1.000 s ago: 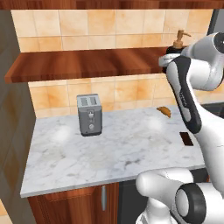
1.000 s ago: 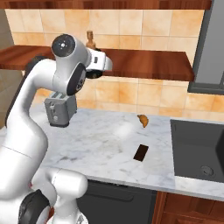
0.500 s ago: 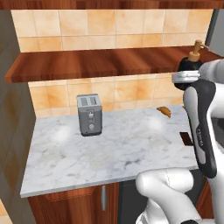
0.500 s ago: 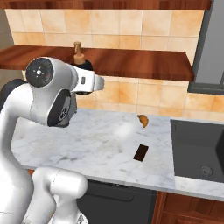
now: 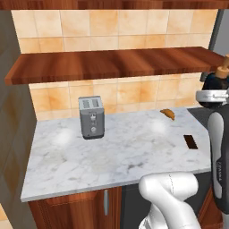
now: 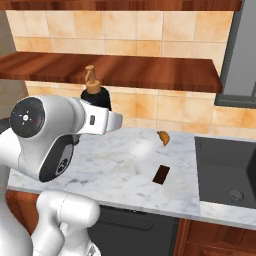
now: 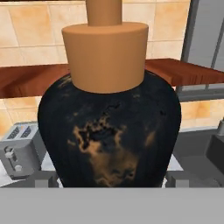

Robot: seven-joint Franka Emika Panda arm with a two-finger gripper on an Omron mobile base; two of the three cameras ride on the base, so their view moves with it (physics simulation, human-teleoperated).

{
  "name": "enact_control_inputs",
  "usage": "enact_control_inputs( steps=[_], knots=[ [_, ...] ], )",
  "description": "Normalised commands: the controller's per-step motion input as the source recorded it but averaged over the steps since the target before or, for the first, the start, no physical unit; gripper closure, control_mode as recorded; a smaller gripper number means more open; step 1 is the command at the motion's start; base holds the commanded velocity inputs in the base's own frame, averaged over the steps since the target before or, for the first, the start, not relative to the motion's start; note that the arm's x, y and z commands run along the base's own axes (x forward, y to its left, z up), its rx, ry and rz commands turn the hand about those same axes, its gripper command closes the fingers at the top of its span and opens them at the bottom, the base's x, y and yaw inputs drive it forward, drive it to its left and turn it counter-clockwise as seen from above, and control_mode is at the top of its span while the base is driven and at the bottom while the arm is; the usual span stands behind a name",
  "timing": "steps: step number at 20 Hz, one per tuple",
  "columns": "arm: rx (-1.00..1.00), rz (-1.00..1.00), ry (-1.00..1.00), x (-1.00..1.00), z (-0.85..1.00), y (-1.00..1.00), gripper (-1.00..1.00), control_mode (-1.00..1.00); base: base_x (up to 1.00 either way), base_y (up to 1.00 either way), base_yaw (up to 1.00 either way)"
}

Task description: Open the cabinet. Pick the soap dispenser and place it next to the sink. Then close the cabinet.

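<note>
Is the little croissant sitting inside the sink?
No, the croissant lies on the marble counter, to the left of the dark sink.

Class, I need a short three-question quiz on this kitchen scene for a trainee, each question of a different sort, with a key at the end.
1. True or false: the small squat black soap dispenser with the orange-brown pump top stands on the white marble counter.
2. Which lies nearer the dark grey recessed sink? A) the silver toaster B) the small flat dark brown rectangle
3. Fill in: the small brown croissant lies on the counter close to the tiled ____.

Key
1. False: it is up in the air at the gripper, above the counter.
2. B
3. wall
</note>
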Motion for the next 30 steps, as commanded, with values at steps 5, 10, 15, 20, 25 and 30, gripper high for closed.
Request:
enact_control_inputs(
  steps=[5, 10, 15, 20, 25, 30],
  knots=[
    [-0.06, -0.17, 0.0, -0.01, -0.14, -0.64, 1.0, -1.0, 0.0, 0.0, 0.0],
    [-0.1, -0.15, 0.07, 0.02, -0.11, -0.42, 1.0, -1.0, 0.0, 0.0, 0.0],
    [-0.09, -0.16, 0.14, 0.0, -0.19, -0.37, 1.0, -1.0, 0.0, 0.0, 0.0],
    [-0.03, -0.09, 0.04, 0.03, -0.08, -0.17, 1.0, -1.0, 0.0, 0.0, 0.0],
    [0.0, 0.0, 0.0, 0.01, -0.18, -0.01, 1.0, -1.0, 0.0, 0.0, 0.0],
    [0.0, 0.0, 0.12, 0.0, -0.57, -0.14, 1.0, -1.0, 0.0, 0.0, 0.0]
  ],
)
